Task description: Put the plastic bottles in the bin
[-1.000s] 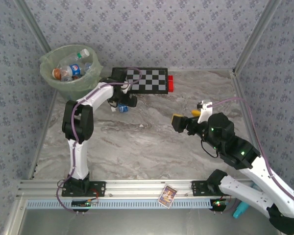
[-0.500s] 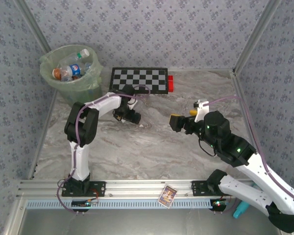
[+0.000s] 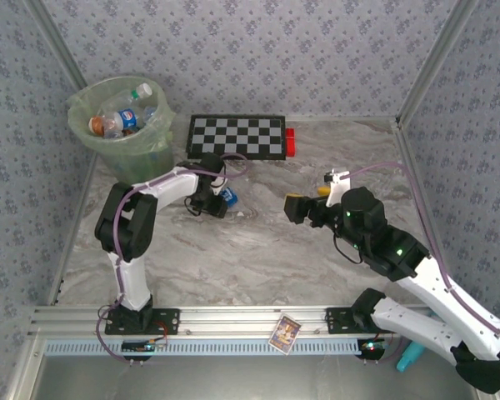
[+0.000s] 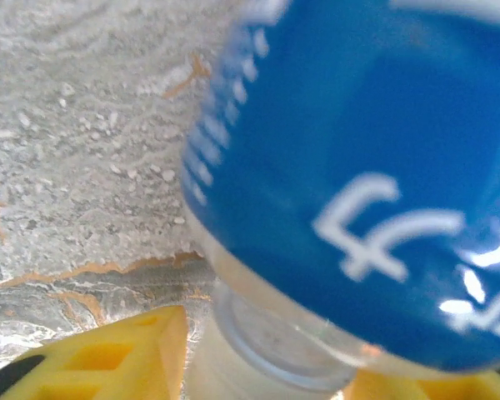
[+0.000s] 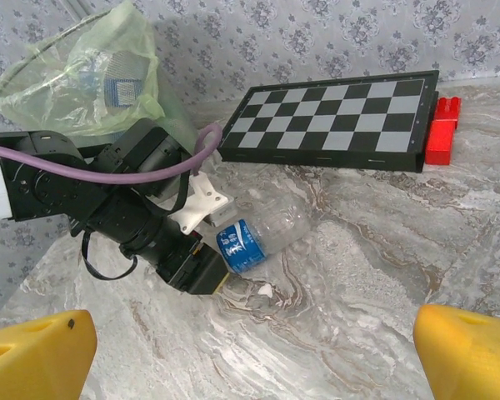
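Across the whole scene runs the grey marbled worktop (image 3: 258,242), walled by patterned panels. At its far left corner stands the bin (image 3: 121,154), pale green with a thin bag liner, and several bottles (image 3: 121,117) are heaped inside it.

Next in size are the two arms. The left arm (image 3: 162,187) bends out from its base toward the middle of the far side. The right arm (image 3: 383,242) stretches from the near right corner toward the centre, its wrist well apart from the left one.

Along the far edge lies the checkerboard (image 3: 237,136), flat and black-and-white.

Just in front of the checkerboard a single bottle (image 5: 262,233) lies on its side, clear with a blue label. Its body points toward the board and its neck toward the left arm. Whether it rests on the worktop or is just off it I cannot tell.

The left fingers (image 4: 125,358) are closing in on that neck, one yellow pad to each side. The right fingers (image 5: 33,350) are spread wide with nothing between them.

Smallest is the red block (image 3: 290,143), touching the checkerboard's right end.
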